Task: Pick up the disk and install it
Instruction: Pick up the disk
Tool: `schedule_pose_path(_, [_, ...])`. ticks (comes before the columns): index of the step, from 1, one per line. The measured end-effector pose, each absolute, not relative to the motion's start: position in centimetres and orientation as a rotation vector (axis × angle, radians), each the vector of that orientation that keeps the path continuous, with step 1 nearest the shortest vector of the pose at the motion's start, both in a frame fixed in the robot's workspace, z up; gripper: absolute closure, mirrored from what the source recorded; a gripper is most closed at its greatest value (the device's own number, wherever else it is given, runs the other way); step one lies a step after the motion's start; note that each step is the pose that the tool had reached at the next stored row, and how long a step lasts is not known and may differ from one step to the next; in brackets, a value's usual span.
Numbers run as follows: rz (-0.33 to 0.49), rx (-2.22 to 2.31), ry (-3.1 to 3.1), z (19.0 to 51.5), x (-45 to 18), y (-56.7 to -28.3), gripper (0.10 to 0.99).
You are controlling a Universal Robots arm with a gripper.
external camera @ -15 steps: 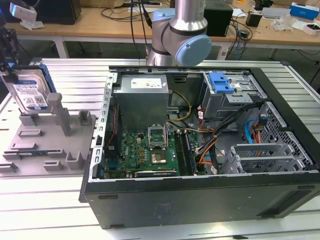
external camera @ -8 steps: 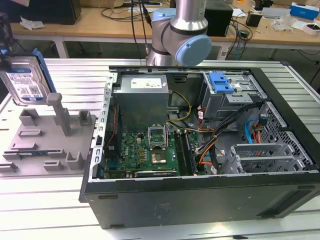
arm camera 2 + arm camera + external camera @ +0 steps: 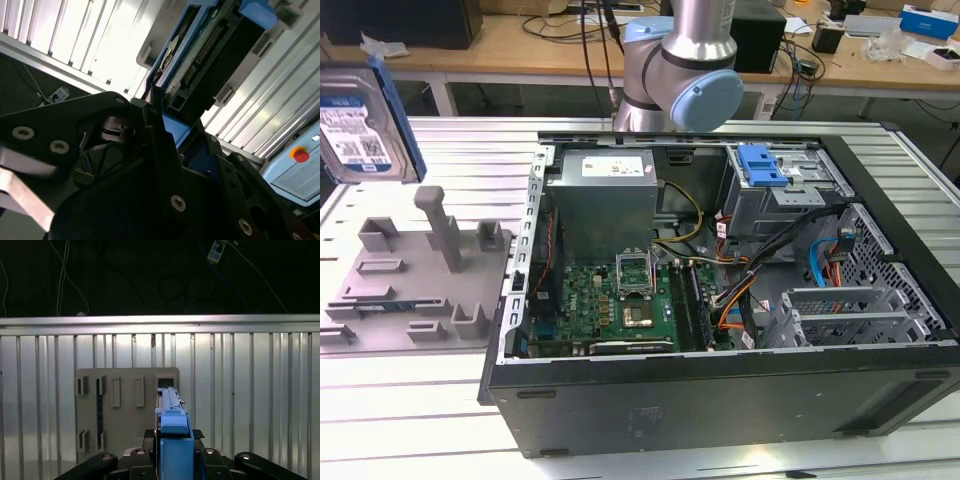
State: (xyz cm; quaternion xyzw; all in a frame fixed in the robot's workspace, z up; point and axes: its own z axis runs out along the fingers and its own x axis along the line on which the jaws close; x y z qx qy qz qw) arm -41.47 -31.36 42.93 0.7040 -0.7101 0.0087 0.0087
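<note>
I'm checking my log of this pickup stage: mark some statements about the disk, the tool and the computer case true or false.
1. The tool is shut on the disk. True.
2. The disk sits inside the computer case. False: it is held up outside it, toward the exterior view's left.
3. The computer case lies open, its motherboard exposed. True.
4. The grey fixture lies to the exterior view's right of the computer case. False: it lies to the left.

The disk (image 3: 362, 125) hangs above the fixture (image 3: 420, 300), toward the exterior view's left of the case (image 3: 720, 400).
</note>
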Motion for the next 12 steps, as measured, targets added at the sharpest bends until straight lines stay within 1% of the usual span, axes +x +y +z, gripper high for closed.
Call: schedule_pose_path(12, [0.027,2.200,-2.219,48.7,-41.5,-31.4,0.722])
